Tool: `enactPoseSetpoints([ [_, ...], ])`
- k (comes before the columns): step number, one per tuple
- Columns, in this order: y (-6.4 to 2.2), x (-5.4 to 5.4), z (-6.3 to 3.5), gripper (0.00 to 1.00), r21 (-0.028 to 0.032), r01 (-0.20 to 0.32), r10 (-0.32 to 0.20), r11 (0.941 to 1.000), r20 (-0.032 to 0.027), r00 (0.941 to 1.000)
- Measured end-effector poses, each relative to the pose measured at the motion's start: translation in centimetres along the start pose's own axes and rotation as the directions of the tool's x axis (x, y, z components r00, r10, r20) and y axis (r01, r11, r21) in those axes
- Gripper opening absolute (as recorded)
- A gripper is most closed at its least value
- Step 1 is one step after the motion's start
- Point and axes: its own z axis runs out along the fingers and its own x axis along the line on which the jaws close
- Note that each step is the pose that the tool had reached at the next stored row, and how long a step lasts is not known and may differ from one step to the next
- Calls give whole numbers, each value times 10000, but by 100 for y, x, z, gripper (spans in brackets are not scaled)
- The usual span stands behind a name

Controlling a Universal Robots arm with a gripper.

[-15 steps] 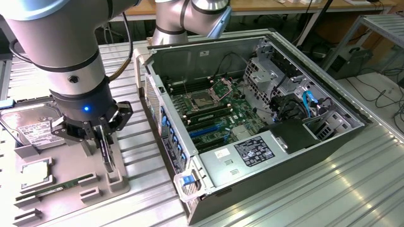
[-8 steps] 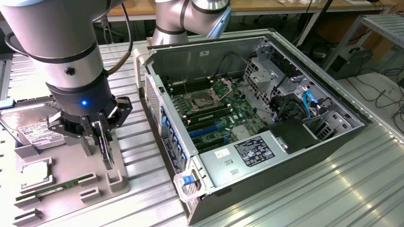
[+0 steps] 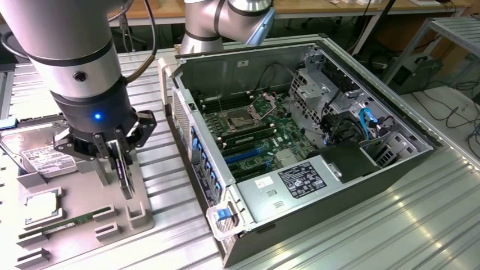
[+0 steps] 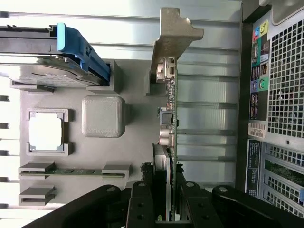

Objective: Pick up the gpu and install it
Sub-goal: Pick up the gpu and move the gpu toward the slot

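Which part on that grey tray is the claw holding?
The green circuit-board card with the silver end bracket, standing on edge in the claw; the silver hard drive, square chip and narrow green memory stick sit untouched.

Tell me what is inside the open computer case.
The case holds a green motherboard with an open CPU socket, memory sticks and a blue cable. A black cover hides whatever lies beneath it.

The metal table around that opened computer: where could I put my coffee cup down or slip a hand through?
Bare ribbed table lies on the exterior view's lower right, beyond the computer case. A narrow strip runs between the case and the grey tray. The tray is crowded: hard drive, processor chip, memory stick, and the hand closed on the gpu.
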Motion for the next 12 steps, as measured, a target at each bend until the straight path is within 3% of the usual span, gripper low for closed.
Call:
enactPoseSetpoints([
  [12,5,-3,-126,27,-1,0,0,10000,0,10000],
])
